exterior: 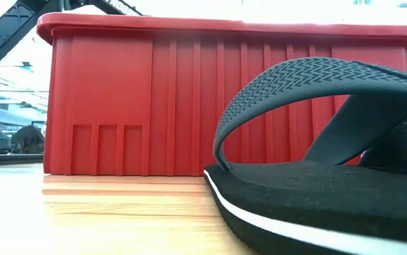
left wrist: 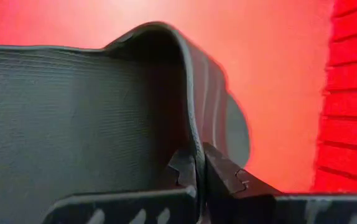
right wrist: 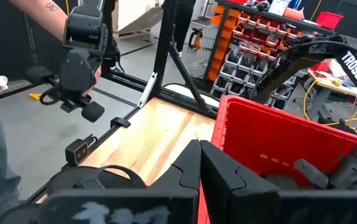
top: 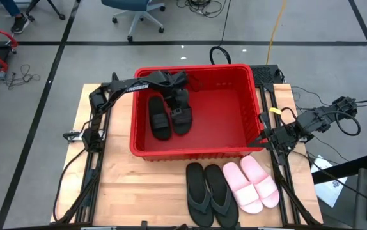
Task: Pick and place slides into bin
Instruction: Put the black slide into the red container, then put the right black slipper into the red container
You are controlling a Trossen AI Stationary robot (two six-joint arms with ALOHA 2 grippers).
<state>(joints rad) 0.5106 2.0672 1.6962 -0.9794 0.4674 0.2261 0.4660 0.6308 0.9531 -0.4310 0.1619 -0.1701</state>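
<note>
The left gripper is reaching into the bin from the far left corner of the table, its jaws clenched on the strap of a black slide. That sandal is lying beside its mate on the bin floor, long axes running far edge to near edge. It is probably resting on the floor already, though the overhead picture cannot confirm this.

The right gripper is waiting by the bin's right wall, fingers closed and empty. The flip-flops and pink slides are lying nearer it, along the near edge.
</note>
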